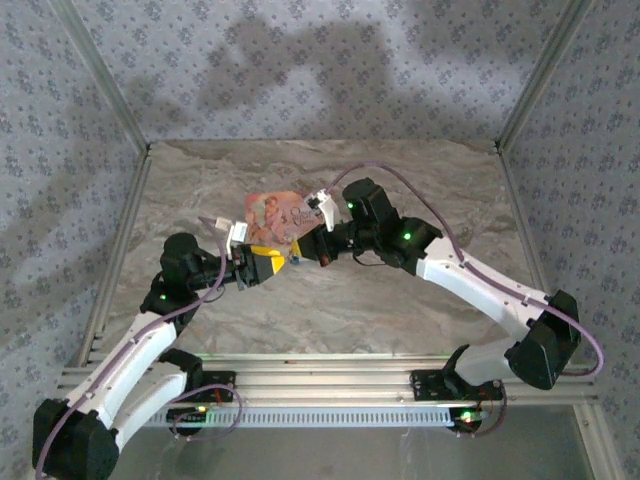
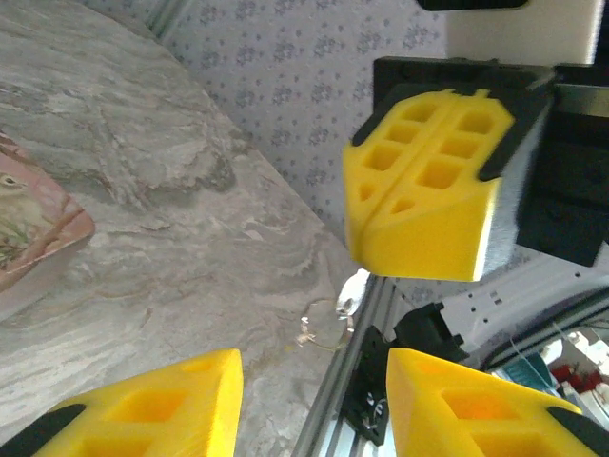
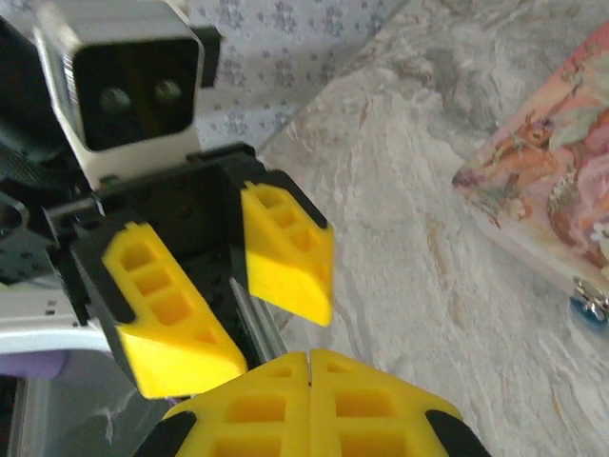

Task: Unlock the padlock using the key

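Marble table (image 1: 400,300), pink floral box (image 1: 275,215), blue padlock (image 3: 590,312) alongside

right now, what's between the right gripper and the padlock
Bare marble table: in the right wrist view nothing sits between the shut right gripper and the padlock, which lies by the pink box edge.

A robot test cell: a marble-look table (image 1: 330,300) boxed in by patterned wall panels (image 1: 300,70) and aluminium framing (image 1: 330,372).
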`<action>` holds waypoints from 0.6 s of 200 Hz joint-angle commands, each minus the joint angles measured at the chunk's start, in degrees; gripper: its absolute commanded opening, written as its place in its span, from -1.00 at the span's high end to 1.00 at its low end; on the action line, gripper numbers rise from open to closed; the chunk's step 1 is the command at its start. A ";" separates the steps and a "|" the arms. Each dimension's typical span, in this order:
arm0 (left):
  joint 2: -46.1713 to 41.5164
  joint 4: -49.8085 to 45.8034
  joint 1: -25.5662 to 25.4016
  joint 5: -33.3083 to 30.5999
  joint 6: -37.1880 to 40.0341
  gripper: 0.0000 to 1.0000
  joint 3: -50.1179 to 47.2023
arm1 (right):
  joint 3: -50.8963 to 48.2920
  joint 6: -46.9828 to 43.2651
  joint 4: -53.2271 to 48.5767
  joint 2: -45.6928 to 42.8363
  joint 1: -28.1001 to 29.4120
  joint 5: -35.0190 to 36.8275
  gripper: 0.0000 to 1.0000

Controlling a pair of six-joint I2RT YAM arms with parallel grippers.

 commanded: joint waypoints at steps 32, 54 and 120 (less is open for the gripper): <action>0.31 4.73 -1.13 3.18 2.33 0.15 1.63 | 4.07 -3.91 -5.69 1.27 -0.40 -6.31 1.00; 1.36 6.49 -3.14 1.57 1.89 0.19 1.44 | 5.71 -4.08 -7.42 2.18 -0.67 -6.55 1.00; 2.32 12.93 -3.95 1.06 -3.57 0.37 -0.22 | 6.11 -3.55 -5.61 3.33 -0.77 -7.33 1.00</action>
